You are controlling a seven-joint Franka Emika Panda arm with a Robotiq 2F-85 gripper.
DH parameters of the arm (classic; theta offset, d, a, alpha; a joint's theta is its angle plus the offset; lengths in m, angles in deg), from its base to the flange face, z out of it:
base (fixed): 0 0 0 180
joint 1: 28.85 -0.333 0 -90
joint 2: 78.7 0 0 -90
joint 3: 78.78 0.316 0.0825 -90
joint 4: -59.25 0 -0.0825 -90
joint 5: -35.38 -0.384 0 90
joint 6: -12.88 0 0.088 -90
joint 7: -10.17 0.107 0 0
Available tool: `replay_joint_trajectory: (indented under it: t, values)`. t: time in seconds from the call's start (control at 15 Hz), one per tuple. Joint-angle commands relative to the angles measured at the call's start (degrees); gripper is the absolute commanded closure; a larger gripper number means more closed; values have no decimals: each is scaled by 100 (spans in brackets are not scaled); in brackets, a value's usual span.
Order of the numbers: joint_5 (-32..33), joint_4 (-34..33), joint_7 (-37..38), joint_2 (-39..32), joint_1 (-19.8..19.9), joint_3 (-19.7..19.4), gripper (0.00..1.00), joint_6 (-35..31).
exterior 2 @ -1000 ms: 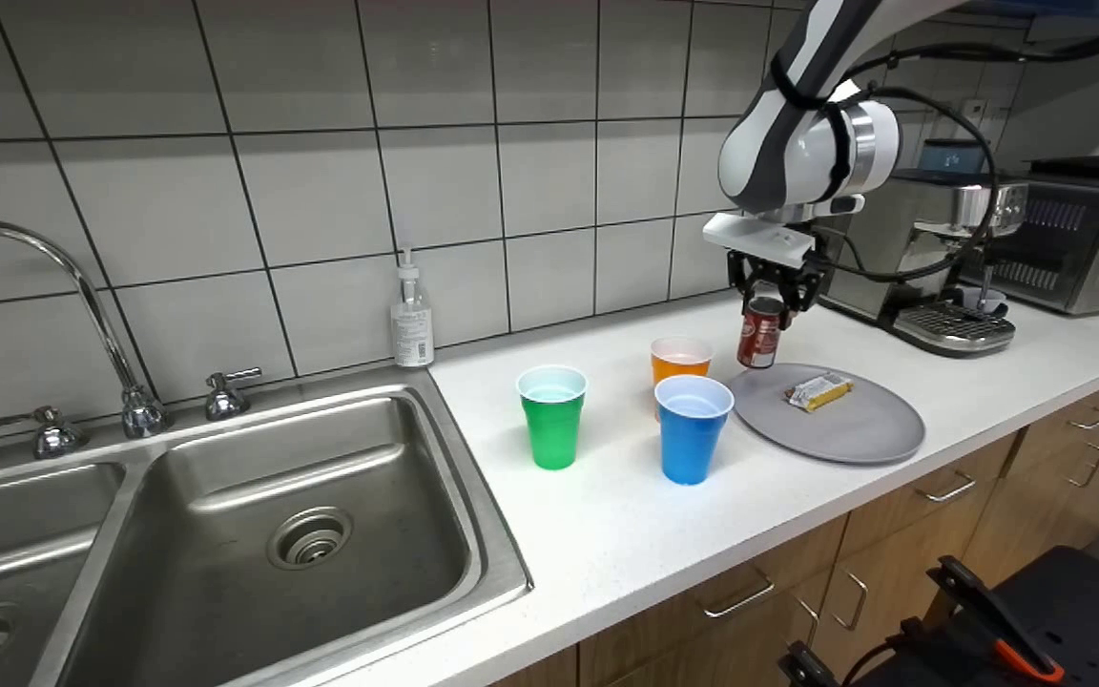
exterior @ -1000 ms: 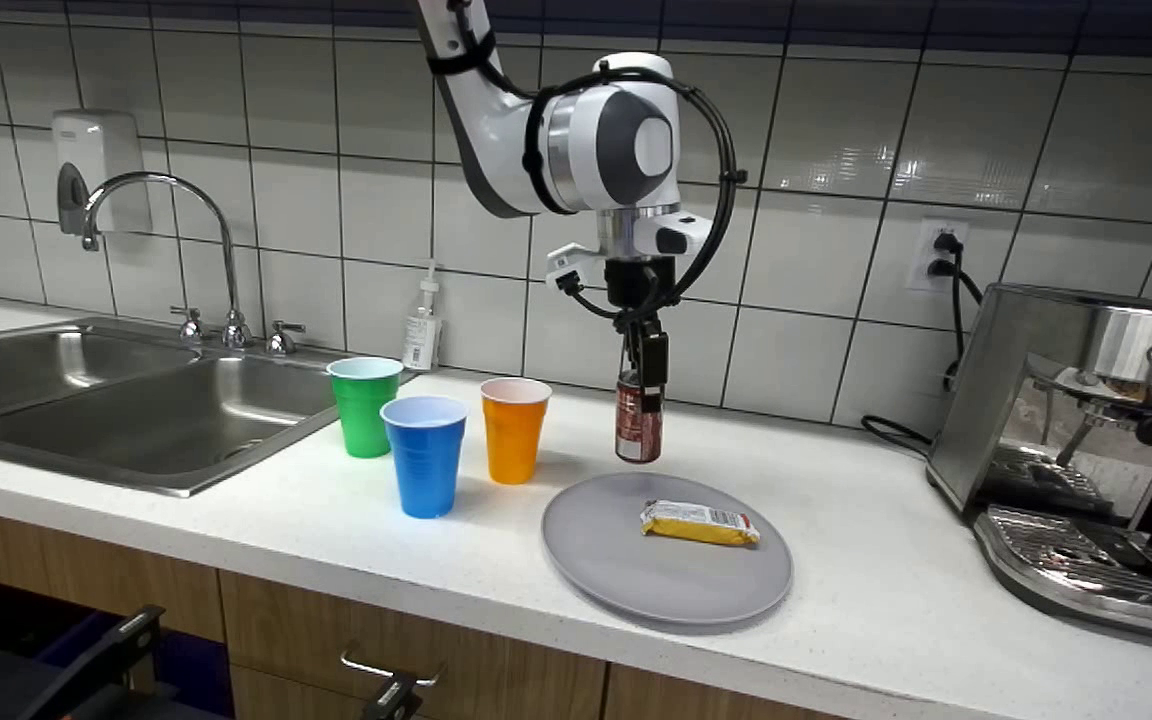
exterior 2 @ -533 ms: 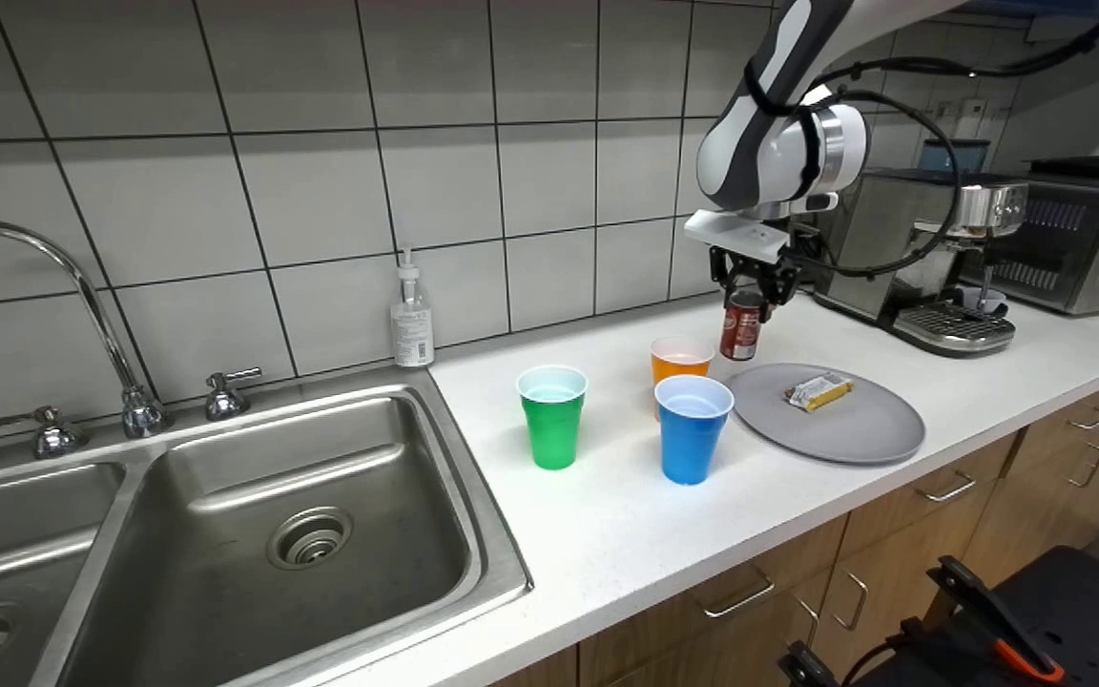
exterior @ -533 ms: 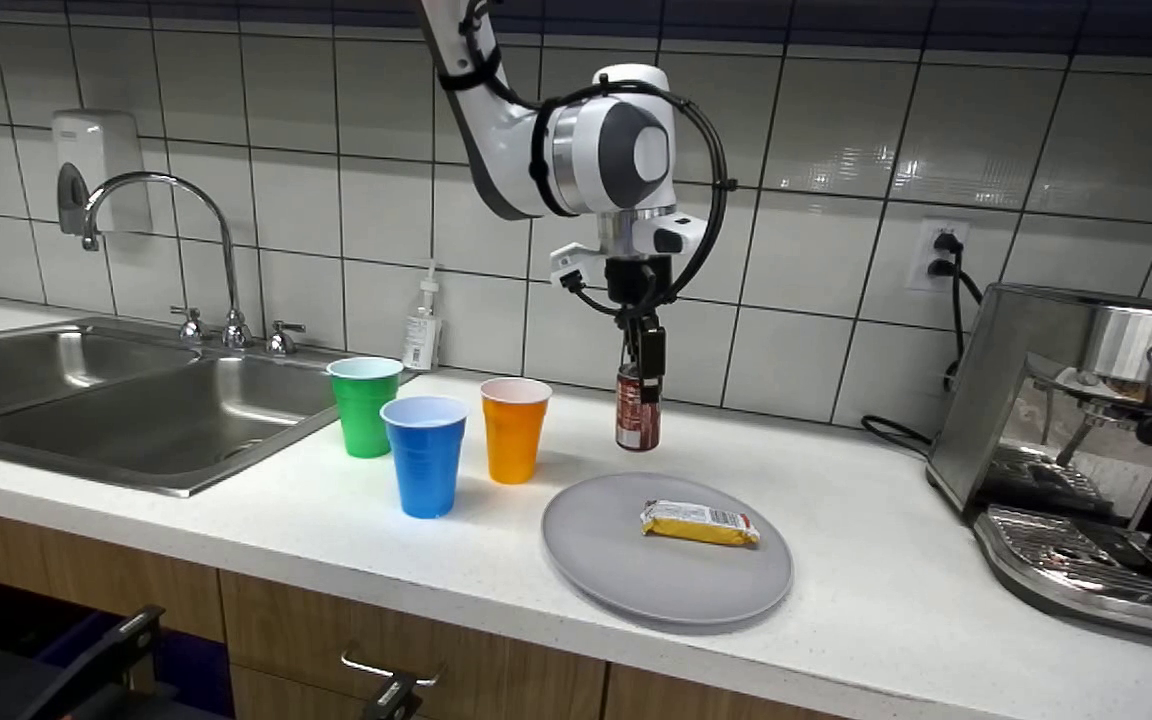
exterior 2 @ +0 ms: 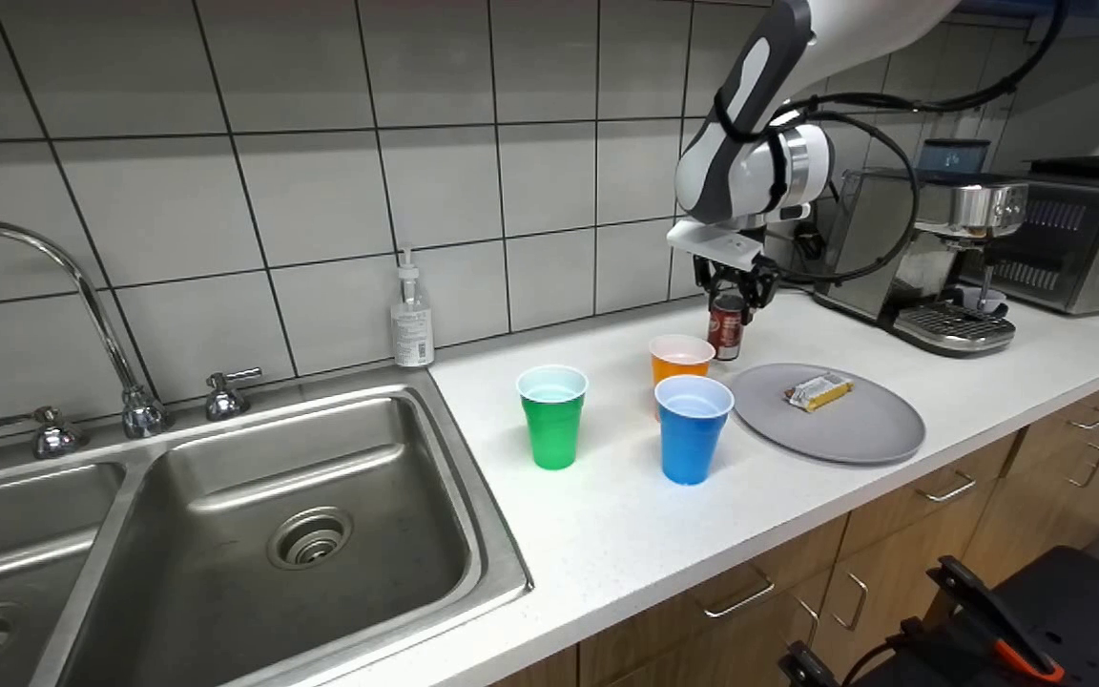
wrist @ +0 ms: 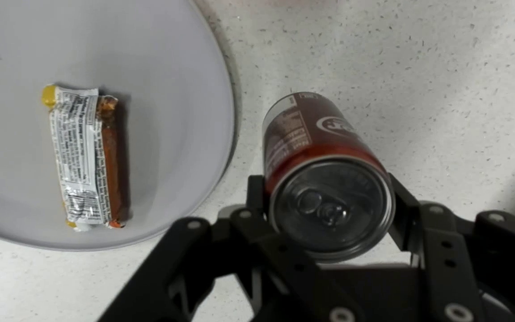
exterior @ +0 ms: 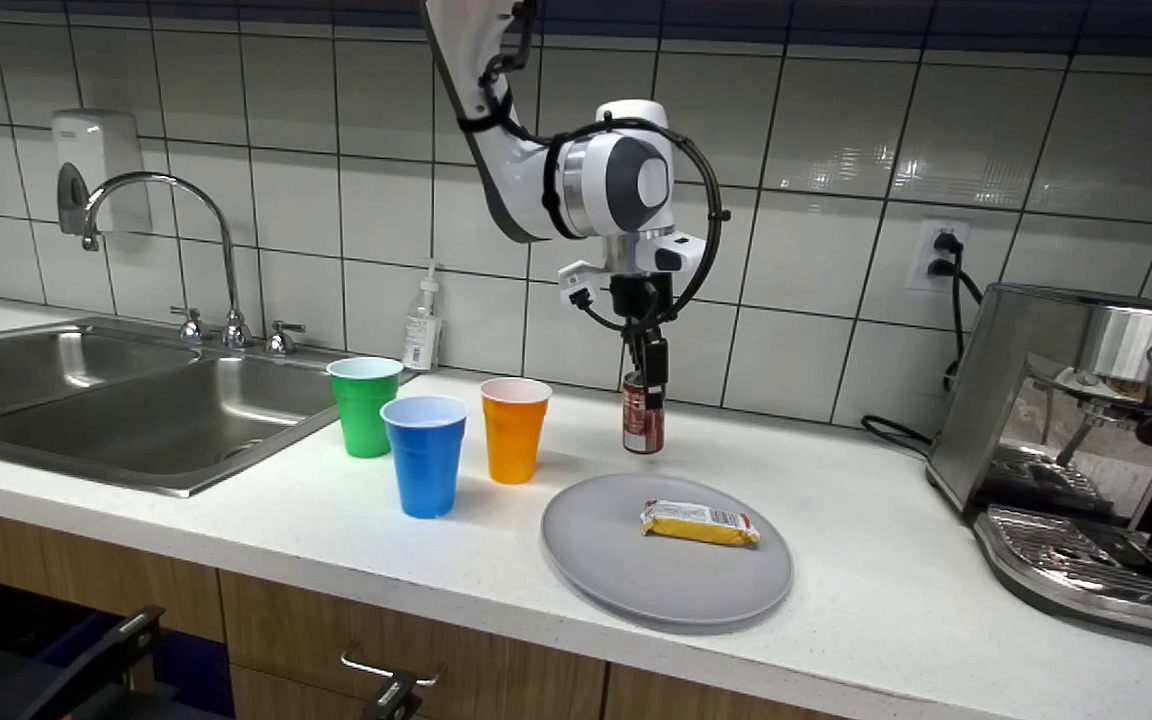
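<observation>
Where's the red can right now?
In the wrist view, the red can is clamped in the gripper, just right of the gray plate. In an exterior view, it's right of the orange cup, behind the gray plate.

Plate (exterior: 606, 560) and cups (exterior: 426, 462) on counter (exterior: 866, 570)

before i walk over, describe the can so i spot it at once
Find the white counter between the sink and the coffee machine. Beside the gray plate, the claw holds an upright red can. Unlike the open orange cup nearby, it is closed on top, with a pull tab.
</observation>
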Motion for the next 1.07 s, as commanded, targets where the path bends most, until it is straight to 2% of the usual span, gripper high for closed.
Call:
replay_joint_trajectory:
  t: [0.0, 0.87, 0.93, 1.0]
  values:
    - [-49, -522, 164, -343, -74, -78, 62, 197]
    - [-176, -1042, 152, -738, -21, -65, 62, 616]
    - [-166, -1052, 158, -746, -30, -71, 12, 642]
    - [-160, -1069, 159, -760, -33, -74, 11, 656]
